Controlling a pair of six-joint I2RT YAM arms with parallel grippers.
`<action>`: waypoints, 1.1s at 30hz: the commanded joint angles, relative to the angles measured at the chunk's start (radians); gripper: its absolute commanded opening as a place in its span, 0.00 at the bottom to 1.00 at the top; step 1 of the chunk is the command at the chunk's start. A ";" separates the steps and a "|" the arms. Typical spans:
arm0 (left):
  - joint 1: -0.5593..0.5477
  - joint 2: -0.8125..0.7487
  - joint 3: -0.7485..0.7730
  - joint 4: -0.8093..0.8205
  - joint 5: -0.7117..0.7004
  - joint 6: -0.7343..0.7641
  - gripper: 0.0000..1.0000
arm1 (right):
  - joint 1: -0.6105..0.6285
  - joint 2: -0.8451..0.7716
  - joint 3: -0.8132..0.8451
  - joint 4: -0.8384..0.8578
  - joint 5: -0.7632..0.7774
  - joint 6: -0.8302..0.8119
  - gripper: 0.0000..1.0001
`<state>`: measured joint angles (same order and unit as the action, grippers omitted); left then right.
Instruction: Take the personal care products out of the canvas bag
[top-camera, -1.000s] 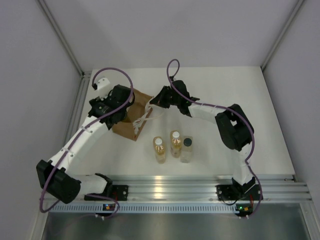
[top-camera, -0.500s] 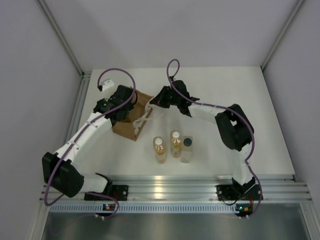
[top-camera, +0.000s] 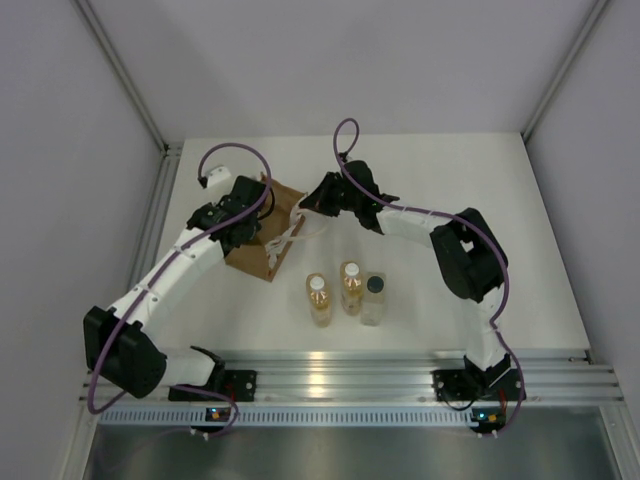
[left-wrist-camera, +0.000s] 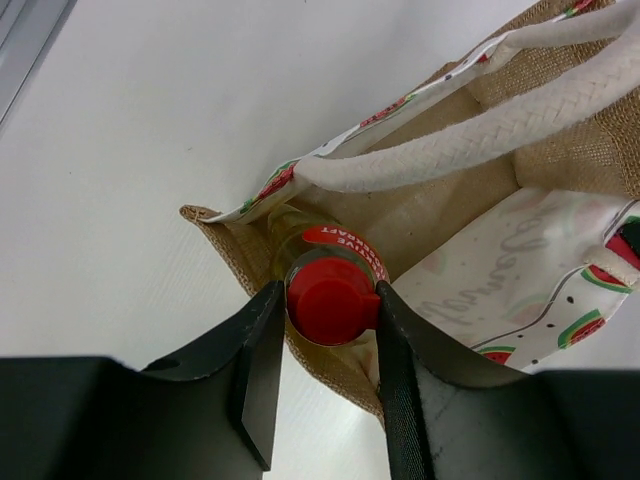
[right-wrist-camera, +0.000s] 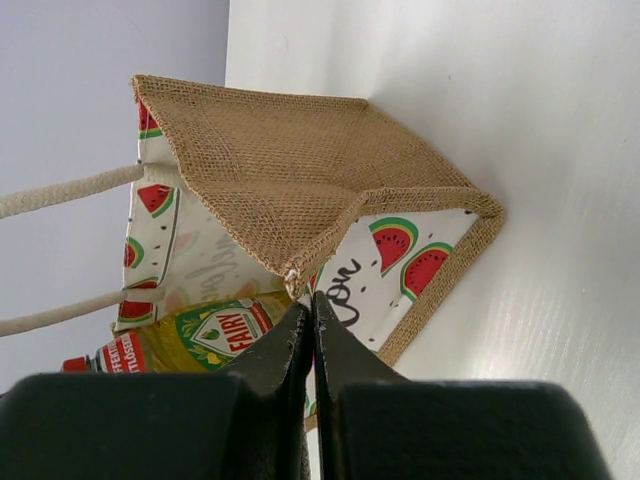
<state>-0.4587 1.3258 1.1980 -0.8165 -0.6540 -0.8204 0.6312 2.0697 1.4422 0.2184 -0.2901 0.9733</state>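
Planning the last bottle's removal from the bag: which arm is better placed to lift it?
Left arm: its jaws clasp the red-capped bottle inside the canvas bag. The right arm's jaws pinch the bag's rim.

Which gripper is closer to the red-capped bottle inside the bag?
Left. The left gripper clasps the red-capped bottle inside the canvas bag; the right gripper pinches the bag's rim, outside.

A white table fills the middle of the overhead view; grey wall panels close it in, the back wall at 12 o'clock, the left wall at 9 and the right wall at 3; pale corner posts slant toward 11 and 1 o'clock; an aluminium rail spans the table's edge at 6 o'clock, glare at its middle; just below runs a perforated strip.
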 joint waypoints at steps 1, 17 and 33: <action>0.002 -0.017 -0.005 0.011 0.005 0.000 0.25 | 0.021 0.030 0.026 0.002 0.005 0.001 0.01; 0.000 -0.031 0.176 0.008 0.057 0.260 0.00 | 0.021 0.030 0.026 0.015 0.000 0.013 0.13; 0.000 -0.037 0.400 -0.039 0.077 0.385 0.00 | 0.021 -0.002 0.049 0.009 -0.012 0.030 0.77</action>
<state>-0.4595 1.3396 1.5036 -0.9222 -0.5388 -0.4801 0.6312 2.0727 1.4422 0.2153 -0.3012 1.0073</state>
